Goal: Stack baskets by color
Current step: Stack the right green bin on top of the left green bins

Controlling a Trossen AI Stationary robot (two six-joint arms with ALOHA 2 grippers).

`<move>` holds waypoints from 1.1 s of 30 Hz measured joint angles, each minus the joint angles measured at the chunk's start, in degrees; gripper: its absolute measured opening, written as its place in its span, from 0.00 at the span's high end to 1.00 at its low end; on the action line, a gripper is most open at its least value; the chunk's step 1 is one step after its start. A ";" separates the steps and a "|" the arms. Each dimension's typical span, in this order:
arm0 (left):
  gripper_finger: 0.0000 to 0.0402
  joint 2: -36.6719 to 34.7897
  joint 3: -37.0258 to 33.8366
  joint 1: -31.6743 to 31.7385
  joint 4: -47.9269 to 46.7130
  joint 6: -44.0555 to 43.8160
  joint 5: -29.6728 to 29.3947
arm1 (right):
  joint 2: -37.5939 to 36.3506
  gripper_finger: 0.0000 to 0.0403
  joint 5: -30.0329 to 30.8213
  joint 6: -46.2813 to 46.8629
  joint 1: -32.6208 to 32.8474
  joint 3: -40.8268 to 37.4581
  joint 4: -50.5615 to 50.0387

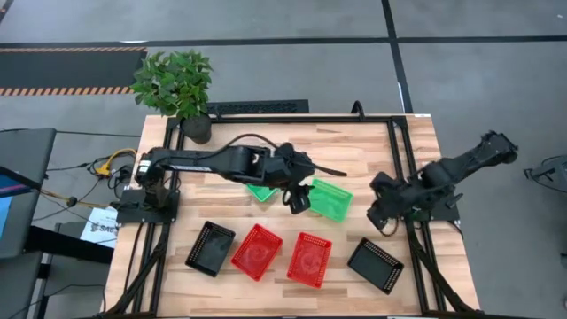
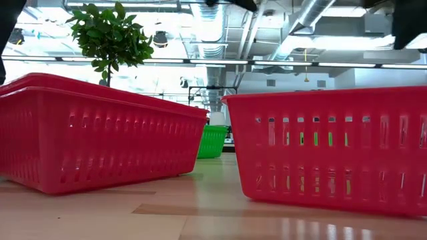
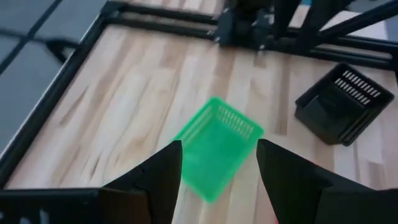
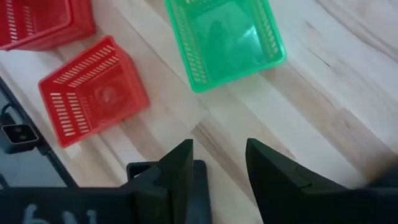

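Two green baskets lie mid-table: one in the open, one partly hidden under my left arm. My left gripper hovers open between them, above the table; in its wrist view the open-lying green basket shows below and ahead of the fingers. Two red baskets and two black baskets rest on their bottoms along the near side. My right gripper hangs open and raised at the right, holding nothing; off to its left are the green basket and a red basket.
A potted plant stands at the far left corner. A black metal frame runs round the table. Bare wood lies along the far side. In the low view the two red baskets fill the foreground.
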 joint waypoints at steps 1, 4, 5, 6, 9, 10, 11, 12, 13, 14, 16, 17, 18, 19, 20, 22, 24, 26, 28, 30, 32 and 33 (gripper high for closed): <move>0.51 -0.03 -2.09 0.31 3.22 1.66 0.62 | -0.25 0.58 1.34 2.20 1.72 -0.02 -0.97; 0.51 -0.01 -8.70 1.07 11.25 6.16 3.25 | -0.32 0.58 4.24 8.05 6.00 -0.03 -2.50; 0.51 0.04 -10.59 1.36 13.60 7.57 4.37 | -0.16 0.58 4.76 9.50 7.28 -0.03 -2.54; 0.51 0.04 -12.53 1.53 16.37 9.06 5.60 | 0.21 0.58 5.14 10.61 8.33 -0.03 -2.68; 0.51 0.00 -18.27 1.99 23.69 12.60 9.60 | 1.67 0.58 5.76 12.75 10.65 -0.04 -2.97; 0.51 0.00 -20.26 1.99 25.58 13.44 10.46 | 2.25 0.58 5.88 13.48 11.25 -0.05 -2.95; 0.51 0.00 -22.12 2.02 27.47 14.07 11.00 | 2.88 0.58 5.93 14.05 11.76 -0.05 -2.95; 0.51 0.00 -23.82 2.04 29.12 14.75 11.30 | 3.51 0.58 5.94 14.47 12.21 -0.05 -2.95; 0.51 0.00 -25.63 2.04 30.94 15.26 11.52 | 4.19 0.58 5.95 14.91 12.62 -0.05 -2.95; 0.51 0.00 -27.19 2.04 32.43 15.65 11.77 | 4.92 0.58 5.99 15.38 13.08 -0.05 -2.95; 0.51 0.00 -30.07 2.04 34.19 15.85 11.80 | 6.32 0.58 6.00 15.79 13.64 -0.05 -2.96; 0.51 0.02 -31.03 2.04 34.83 15.93 11.80 | 6.95 0.58 5.97 16.22 13.86 -0.06 -2.95; 0.51 0.02 -31.93 2.04 35.86 16.18 11.80 | 7.55 0.58 5.92 16.63 14.10 -0.07 -2.93; 0.51 0.00 -32.72 2.04 36.77 16.55 11.78 | 8.15 0.58 5.89 16.91 14.27 -0.07 -2.92; 0.51 0.00 -33.49 2.04 37.43 17.09 11.79 | 8.73 0.58 5.84 16.95 14.45 -0.07 -2.84; 0.51 0.00 -34.78 2.04 38.02 18.40 11.99 | 9.77 0.58 5.77 16.99 14.52 -0.09 -2.52; 0.52 0.00 -35.88 2.04 39.86 19.10 12.56 | 10.67 0.58 5.58 17.04 14.49 -0.09 -2.29; 0.53 0.00 -36.66 2.21 40.96 19.72 13.44 | 11.29 0.58 5.36 17.04 14.47 -0.09 -2.04; 0.54 0.00 -37.08 2.29 40.30 19.90 13.70 | 11.48 0.58 4.97 17.04 14.38 -0.12 -1.87; 0.56 0.85 -36.90 2.44 41.31 21.10 13.74 | 11.43 0.58 4.91 17.04 14.41 -0.12 -1.33; 0.58 1.99 -36.36 2.48 40.93 22.00 13.76 | 11.40 0.58 4.88 17.04 14.39 -0.12 -1.08; 0.59 3.13 -35.53 2.49 40.72 22.36 13.76 | 11.30 0.58 4.69 17.04 14.41 -0.12 -1.01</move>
